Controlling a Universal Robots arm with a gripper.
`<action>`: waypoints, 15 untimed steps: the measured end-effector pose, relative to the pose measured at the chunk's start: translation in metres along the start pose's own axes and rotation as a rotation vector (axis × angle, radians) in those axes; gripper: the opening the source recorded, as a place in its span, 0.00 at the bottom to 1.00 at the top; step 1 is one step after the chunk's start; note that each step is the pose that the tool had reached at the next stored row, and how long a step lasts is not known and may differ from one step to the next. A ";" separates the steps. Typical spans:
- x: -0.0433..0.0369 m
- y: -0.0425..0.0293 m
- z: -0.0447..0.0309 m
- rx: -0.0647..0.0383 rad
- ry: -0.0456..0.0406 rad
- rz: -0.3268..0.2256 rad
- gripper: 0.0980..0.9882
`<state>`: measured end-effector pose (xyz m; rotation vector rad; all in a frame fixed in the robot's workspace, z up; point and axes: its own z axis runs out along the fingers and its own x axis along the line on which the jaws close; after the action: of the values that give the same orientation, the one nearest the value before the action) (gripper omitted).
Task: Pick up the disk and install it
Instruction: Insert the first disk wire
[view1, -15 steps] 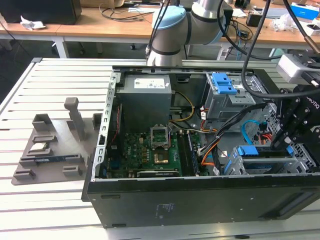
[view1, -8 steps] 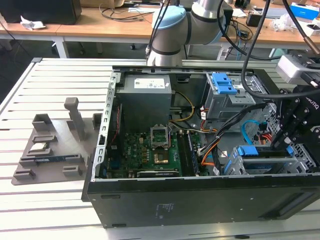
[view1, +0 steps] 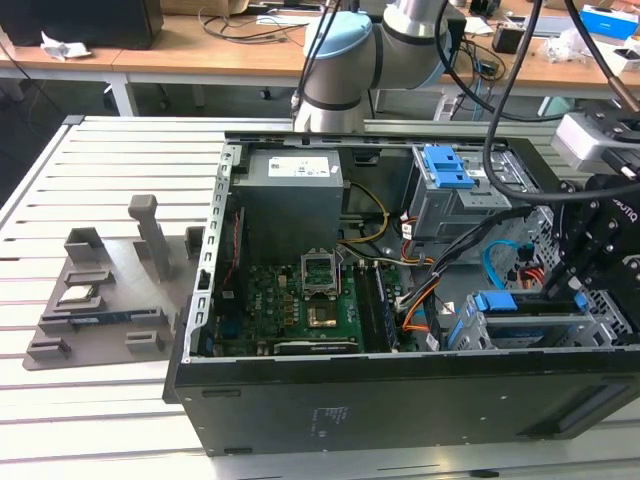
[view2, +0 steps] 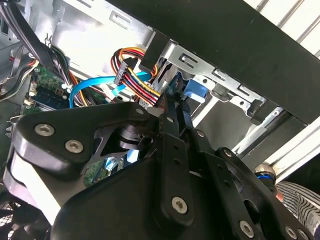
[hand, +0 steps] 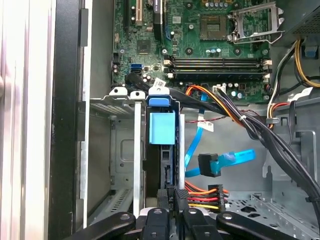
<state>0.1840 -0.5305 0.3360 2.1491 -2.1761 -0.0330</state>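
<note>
In the exterior view, the arm is reaching down over the open computer case (view1: 400, 390), the gripper (view1: 585, 285) hanging at the drive bay. In the first wrist view, the fingers (hand: 172, 202) are closed together against the disk (hand: 162, 135), which is standing on edge in the bay (hand: 125, 150), long axis running into the slot.

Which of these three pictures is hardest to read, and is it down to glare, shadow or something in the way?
The second wrist view: the dark gripper body crowds the foreground and the picture is tilted. The first wrist view is evenly lit, with pale glare on the case wall. In the exterior view the computer case front is deep in shadow.
</note>
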 end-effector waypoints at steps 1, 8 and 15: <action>0.0002 -0.0001 0.0010 0.000 0.0006 0.000 0.08; 0.0008 -0.0001 0.0031 -0.001 0.0000 0.000 0.17; -0.0053 0.0026 -0.0337 -0.001 0.0011 0.000 0.07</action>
<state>0.1839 -0.5237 0.3696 2.1481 -2.1754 -0.0325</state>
